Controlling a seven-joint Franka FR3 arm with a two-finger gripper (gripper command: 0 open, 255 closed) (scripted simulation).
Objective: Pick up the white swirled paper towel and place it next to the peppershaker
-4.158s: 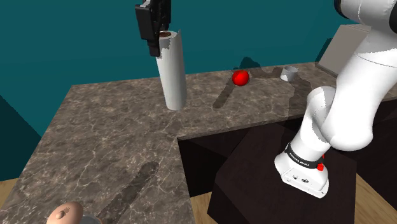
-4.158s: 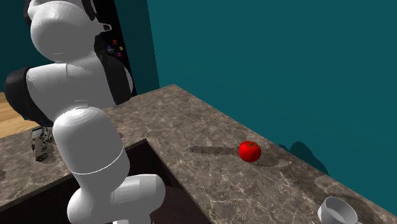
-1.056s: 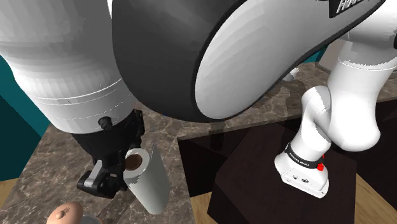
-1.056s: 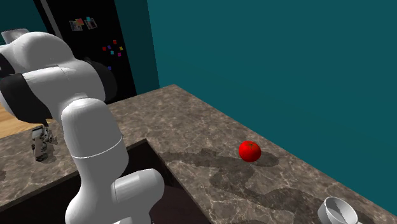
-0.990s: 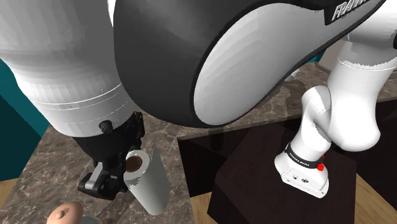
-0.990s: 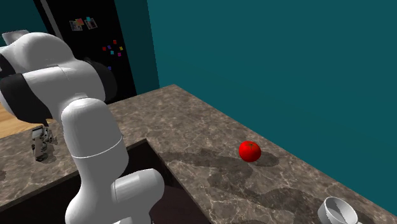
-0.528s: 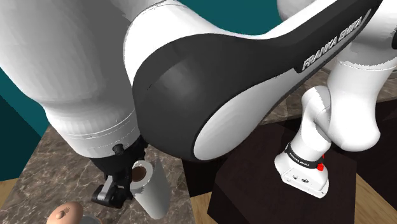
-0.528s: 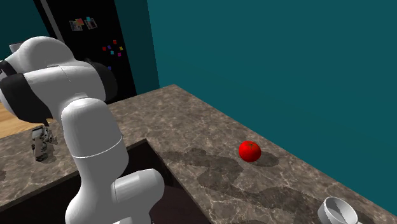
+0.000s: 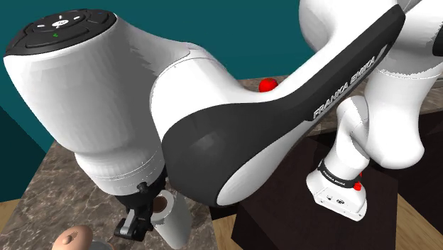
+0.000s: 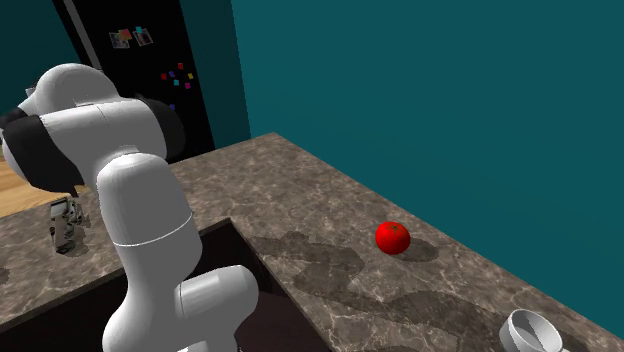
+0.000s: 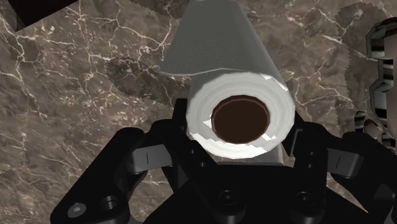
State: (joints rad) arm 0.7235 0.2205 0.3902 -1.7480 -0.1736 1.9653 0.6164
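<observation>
Between the fingers: the paper towel roll (image 11: 219, 60), white with a brown core, is pinched on both sides near its upper end, which faces the wrist camera.
Fingers: black fingers (image 11: 167, 141) are closed against the roll from either side; in the shoulder view the fingers (image 9: 137, 219) sit at the roll's top.
Roll over the bench: in the shoulder view the paper towel roll (image 9: 172, 220) hangs tilted under the hand. Its lower end runs off the picture's bottom edge, so I cannot tell whether it touches the bench (image 9: 46, 181).
Peppershaker: a rounded brown top, likely the peppershaker (image 9: 74, 238), shows just beside the roll toward the shoulder view's lower left. A dark ribbed body near the roll in the wrist view (image 11: 382, 60) and a small grey shaker (image 10: 62, 226) at the bench's far end in the second exterior view look like the same thing.
Step in hand: carrying is about done, by my judgement. The roll is already near the shaker and this is the set-down.
Next move calls for: bringing the roll upright, lowering it until its base rests on bare bench (image 11: 76, 83) beside the shaker without knocking it, then spreading the fingers and lifting away.
Farther off: a red ball (image 9: 267, 85) (image 10: 392, 237) and a white bowl (image 10: 530, 332) lie well apart from the roll.
</observation>
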